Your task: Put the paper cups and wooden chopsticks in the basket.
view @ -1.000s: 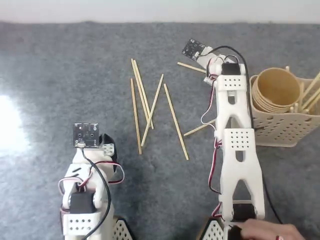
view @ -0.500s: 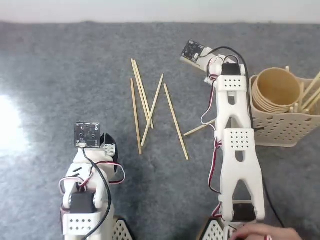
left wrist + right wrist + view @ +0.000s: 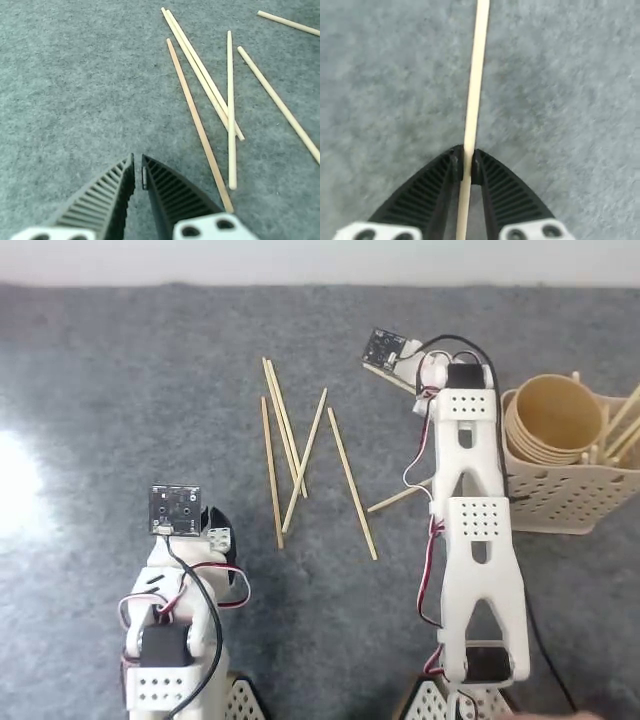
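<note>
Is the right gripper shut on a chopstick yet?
Shut: the right gripper pinches the chopstick between both fingertips.

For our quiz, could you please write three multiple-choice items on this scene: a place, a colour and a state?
1. What colour is the mat? A grey; B red; C green.
2. Where are the paper cups? A on the mat; B in the basket; C tipped over.
3. How is the right gripper? A open; B shut, empty; C shut on a wooden chopstick.
Answers: A, grey throughout; B, they stand stacked inside the basket; C, the jaws pinch it in the right wrist view.
</note>
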`<state>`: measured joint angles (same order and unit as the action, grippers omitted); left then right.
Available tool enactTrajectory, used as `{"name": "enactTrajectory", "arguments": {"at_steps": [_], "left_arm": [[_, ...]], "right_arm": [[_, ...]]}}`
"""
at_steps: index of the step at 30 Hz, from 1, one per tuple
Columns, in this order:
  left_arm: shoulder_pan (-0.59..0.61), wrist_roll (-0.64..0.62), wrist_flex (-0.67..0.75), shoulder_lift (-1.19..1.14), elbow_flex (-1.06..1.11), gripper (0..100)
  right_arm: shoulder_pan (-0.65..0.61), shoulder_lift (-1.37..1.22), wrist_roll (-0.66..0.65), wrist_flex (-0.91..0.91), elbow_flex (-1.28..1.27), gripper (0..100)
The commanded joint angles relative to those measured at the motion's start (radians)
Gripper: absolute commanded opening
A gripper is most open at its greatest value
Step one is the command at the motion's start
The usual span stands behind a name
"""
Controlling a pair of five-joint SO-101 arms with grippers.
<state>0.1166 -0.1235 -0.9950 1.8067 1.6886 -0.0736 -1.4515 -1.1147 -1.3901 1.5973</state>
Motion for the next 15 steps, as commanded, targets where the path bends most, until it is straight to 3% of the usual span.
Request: {"name": "enactTrajectory", "arguments": {"at_steps": [1,15], "left_arm": [[-0.008,0.012,0.020,0.009,-0.005,2],[-0.008,0.012,0.020,0.009,-0.005,2]], "right_arm": [[0.002,0.035,-0.008,-0.110,0.091,0.9],[-0.104,0.223,0.029,-0.320,0.084,0.9]]}}
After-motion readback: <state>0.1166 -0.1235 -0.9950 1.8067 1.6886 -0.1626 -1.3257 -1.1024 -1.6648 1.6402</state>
